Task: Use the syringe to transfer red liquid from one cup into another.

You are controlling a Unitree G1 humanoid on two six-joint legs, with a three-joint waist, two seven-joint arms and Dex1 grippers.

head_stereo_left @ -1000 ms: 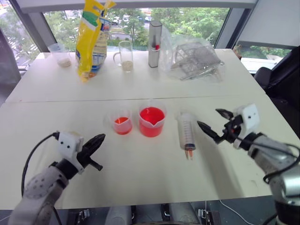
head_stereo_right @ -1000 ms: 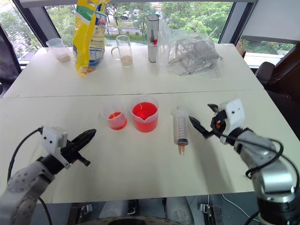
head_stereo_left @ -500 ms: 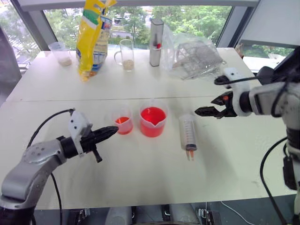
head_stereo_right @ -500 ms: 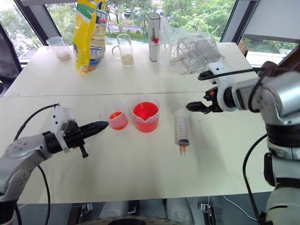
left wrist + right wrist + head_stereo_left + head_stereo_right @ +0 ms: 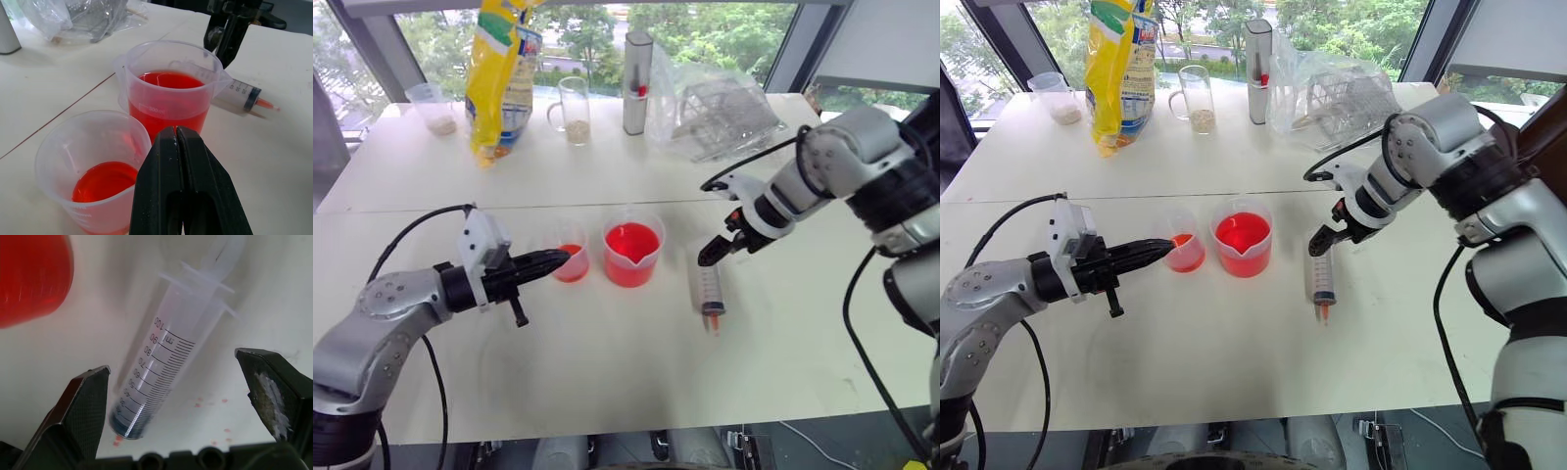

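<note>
Above the white table, the left tool is held nearly level with its two black fingers pressed together, holding nothing, its tip just at the near side of the smaller beaker. That beaker holds a shallow layer of red liquid. Just to its right, close beside it, stands the larger spouted beaker, filled about halfway with the same red liquid. Further right, apart from both beakers, the syringe lies flat on the table, its plunger end pointing away from the robot and its orange-red tip toward it; a few red droplets speckle the table near the tip. The right tool points steeply down over the syringe's plunger end, its fingers spread wide on either side of the barrel without gripping it.
</note>
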